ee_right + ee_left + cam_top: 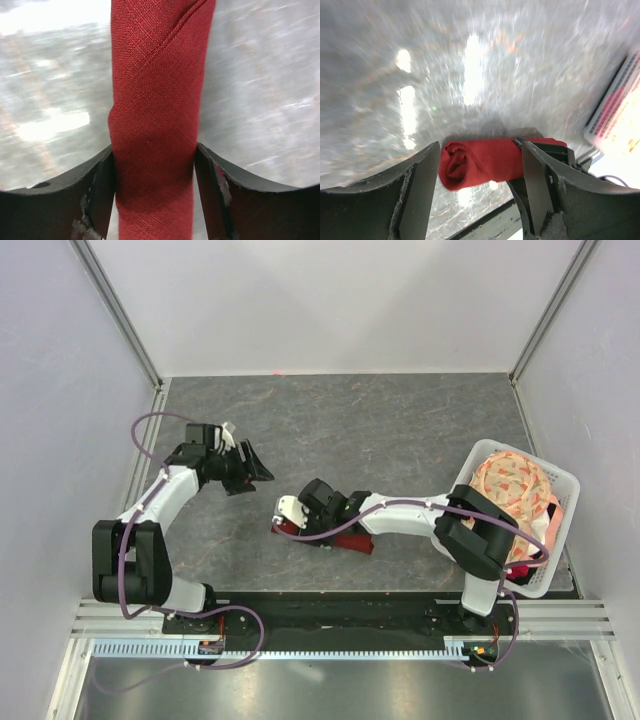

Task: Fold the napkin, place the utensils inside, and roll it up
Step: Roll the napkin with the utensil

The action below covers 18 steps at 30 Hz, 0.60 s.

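The dark red napkin (352,544) lies rolled into a tight tube on the table's near middle. My right gripper (316,520) is part open across the roll. In the right wrist view both fingers (102,190) press the sides of the napkin (155,100). My left gripper (256,472) is open and empty, up and to the left of the roll. In the left wrist view the roll's open end (470,162) shows between the spread fingers (415,190), well beyond them. The spoon is hidden.
A white basket (563,478) at the right edge holds the peach-and-cream floral cloth (512,488). The right arm lies across the table from the basket side to the roll. Grey walls stand at the left, back and right.
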{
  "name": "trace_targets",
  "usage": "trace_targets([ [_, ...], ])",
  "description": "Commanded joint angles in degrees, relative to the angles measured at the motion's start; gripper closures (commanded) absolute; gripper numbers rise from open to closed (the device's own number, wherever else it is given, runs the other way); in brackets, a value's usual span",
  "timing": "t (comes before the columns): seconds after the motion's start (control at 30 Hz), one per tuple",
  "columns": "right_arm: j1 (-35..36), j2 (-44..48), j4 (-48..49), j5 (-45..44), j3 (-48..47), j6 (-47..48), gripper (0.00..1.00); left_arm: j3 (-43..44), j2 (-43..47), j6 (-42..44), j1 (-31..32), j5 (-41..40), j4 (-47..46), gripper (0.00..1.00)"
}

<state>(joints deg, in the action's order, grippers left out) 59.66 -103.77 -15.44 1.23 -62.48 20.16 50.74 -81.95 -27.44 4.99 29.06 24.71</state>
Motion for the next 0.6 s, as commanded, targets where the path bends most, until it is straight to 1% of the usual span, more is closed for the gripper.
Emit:
trace_targets([
  [0.0,-4.72,-4.33,1.29,-3.79,-3.17,11.63,0.3,5.42,2.06,5.55,-3.23,1.7,4.02,0.26],
  [0.07,-6.39,-5.74,1.29,-3.87,-5.28,14.02,0.28,6.74,2.67,6.78,-4.28,2.14,4.47,0.26],
  [0.2,-8.68,-9.68,1.47,-3.43,-8.53,19.99,0.27,7.53,3.82,8.02,-4.82,2.14,4.47,0.26],
  [0.23,-9.73,-10.66,1.38,-3.52,-10.19,20.61,0.27,7.53,3.9,8.19,-6.65,2.23,4.47,0.26],
  [0.43,-12.37,-17.6,0.24,-2.2,-18.01,24.04,0.27,6.92,3.47,8.81,-8.33,2.76,4.56,0.25],
  [0.57,-13.08,-21.03,-0.9,-1.41,-22.24,24.48,0.28,6.74,3.64,8.98,-9.04,2.85,4.47,0.25],
])
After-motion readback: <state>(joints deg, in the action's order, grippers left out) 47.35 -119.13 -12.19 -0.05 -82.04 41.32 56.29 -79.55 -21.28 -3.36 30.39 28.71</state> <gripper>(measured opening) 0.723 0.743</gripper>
